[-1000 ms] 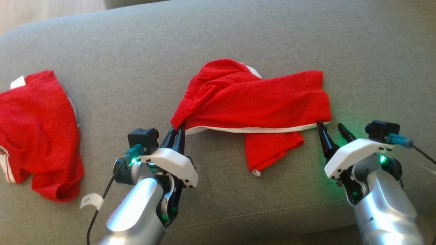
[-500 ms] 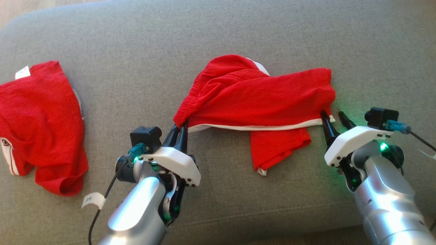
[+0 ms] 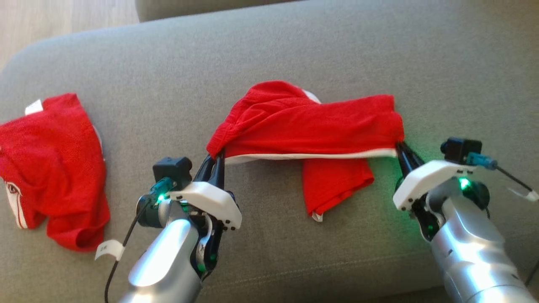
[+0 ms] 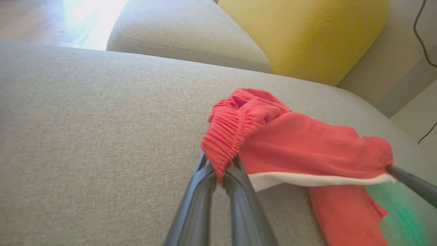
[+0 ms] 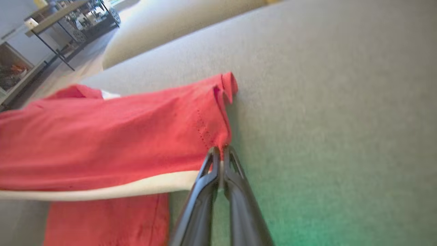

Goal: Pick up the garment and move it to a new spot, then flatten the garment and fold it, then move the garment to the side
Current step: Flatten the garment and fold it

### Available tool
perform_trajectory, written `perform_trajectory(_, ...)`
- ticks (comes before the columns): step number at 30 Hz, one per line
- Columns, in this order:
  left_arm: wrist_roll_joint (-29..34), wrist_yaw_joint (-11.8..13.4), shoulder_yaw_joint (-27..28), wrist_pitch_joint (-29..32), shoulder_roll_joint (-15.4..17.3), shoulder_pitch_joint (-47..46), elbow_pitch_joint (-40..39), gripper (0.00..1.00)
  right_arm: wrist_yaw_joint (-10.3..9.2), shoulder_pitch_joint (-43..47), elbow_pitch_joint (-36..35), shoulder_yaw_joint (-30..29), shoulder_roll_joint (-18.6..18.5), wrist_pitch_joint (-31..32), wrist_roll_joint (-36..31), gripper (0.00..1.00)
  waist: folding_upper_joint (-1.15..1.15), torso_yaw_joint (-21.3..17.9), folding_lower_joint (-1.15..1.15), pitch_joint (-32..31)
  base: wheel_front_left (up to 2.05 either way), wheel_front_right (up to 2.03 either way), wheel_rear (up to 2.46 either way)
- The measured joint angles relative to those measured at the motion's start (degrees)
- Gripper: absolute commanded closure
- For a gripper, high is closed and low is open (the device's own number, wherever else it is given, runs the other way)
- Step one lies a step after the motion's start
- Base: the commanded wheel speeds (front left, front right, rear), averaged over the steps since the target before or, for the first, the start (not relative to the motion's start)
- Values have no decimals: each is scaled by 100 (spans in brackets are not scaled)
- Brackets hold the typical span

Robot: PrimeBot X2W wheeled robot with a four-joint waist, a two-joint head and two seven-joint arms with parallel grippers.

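Two red garments and two pincers are shown on one grey cushion [image 3: 294, 50]. The garment [image 3: 311, 126] of the task, a pair of red shorts with a white band [image 3: 303, 155] along its near edge, is stretched across the middle of the cushion between the two pincers. Its gathered elastic end is clamped in the closed left pincer [image 3: 217, 159]. Its opposite stitched corner is pinched in the closed right pincer [image 3: 400, 147]. The span between the two is drawn nearly straight. One red flap [image 3: 337, 183] is laid on the cushion below the white band, on the robot's side. The second red garment [image 3: 50, 168] is seen crumpled at the left end of the cushion, well apart from the left pincer and touched by neither. A white paper tag [image 3: 108, 249] is carried on the left arm's cable. In the left wrist view, a yellow cushion [image 4: 307, 34] and a further grey cushion [image 4: 184, 37] are seen beyond the far edge.
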Motion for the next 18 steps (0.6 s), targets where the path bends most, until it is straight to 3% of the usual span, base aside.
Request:
perform_trajectory(9,-282,-391,183,202,14,42,-47,100,0,300,-1686,-75,1,-96,-66,100,0,-69,0,-612,0,0,0)
perform_trajectory(18,-727,-404,504,942,194,-485,-1193,100,0,698,-4121,-250,1,532,464,100,0,-98,-1,-1169,0,0,0)
